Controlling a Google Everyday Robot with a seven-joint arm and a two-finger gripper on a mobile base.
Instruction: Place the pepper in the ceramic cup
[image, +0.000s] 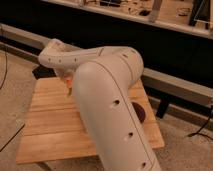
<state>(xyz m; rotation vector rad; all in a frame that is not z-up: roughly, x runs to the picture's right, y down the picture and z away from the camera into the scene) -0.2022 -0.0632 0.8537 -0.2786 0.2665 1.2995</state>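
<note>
My gripper (67, 78) hangs from the white arm's wrist over the far left part of the wooden table (50, 130). It is shut on the small pepper (69, 84), which hangs well above the slats. The ceramic cup (140, 111) is a dark brown round shape at the table's right side, mostly hidden behind my large white arm (107, 110). The cup is well to the right of the gripper.
A dark object (44, 72) lies at the table's far left corner, behind the wrist. A low ledge and dark wall run behind the table. A cable (4, 60) lies on the floor at the left.
</note>
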